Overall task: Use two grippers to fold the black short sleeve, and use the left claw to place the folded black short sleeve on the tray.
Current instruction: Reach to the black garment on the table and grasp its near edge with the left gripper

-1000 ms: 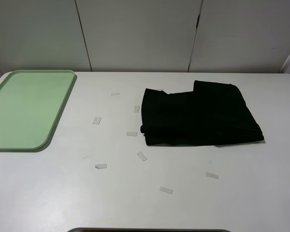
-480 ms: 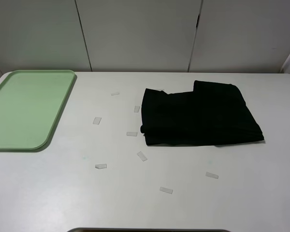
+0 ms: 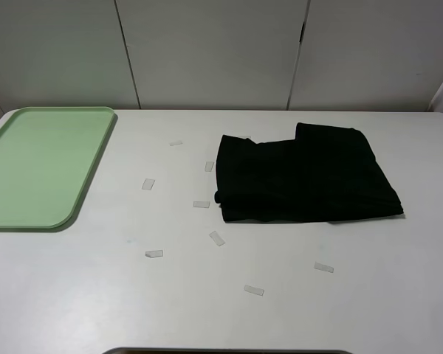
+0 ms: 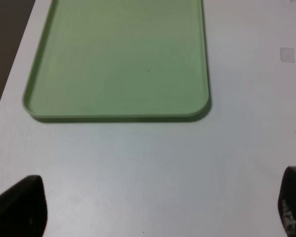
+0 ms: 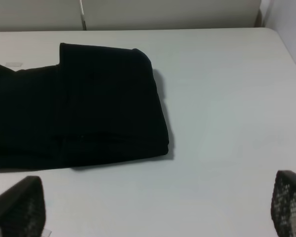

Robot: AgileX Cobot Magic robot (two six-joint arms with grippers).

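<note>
nothing is changing over the last second. in the high view the black short sleeve (image 3: 306,175) is lying in the same spot, right of centre on the desk (image 3: 207,317), already bunched into a rough folded rectangle, no lettering showing. the tray (image 3: 40,166) is sitting bare at the left edge, well apart from it. the tape scraps (image 3: 217,237) between them aren't shifting either. neither arm is showing in the high view. the left gripper (image 4: 155,210) is hanging over the desk near the tray's rim, jaws spread wide, gripping nothing. the right gripper (image 5: 153,207) is facing the black short sleeve, also spread wide and empty. my read: both are idling, so any remaining fold and the left-side transfer are still pending.
</note>
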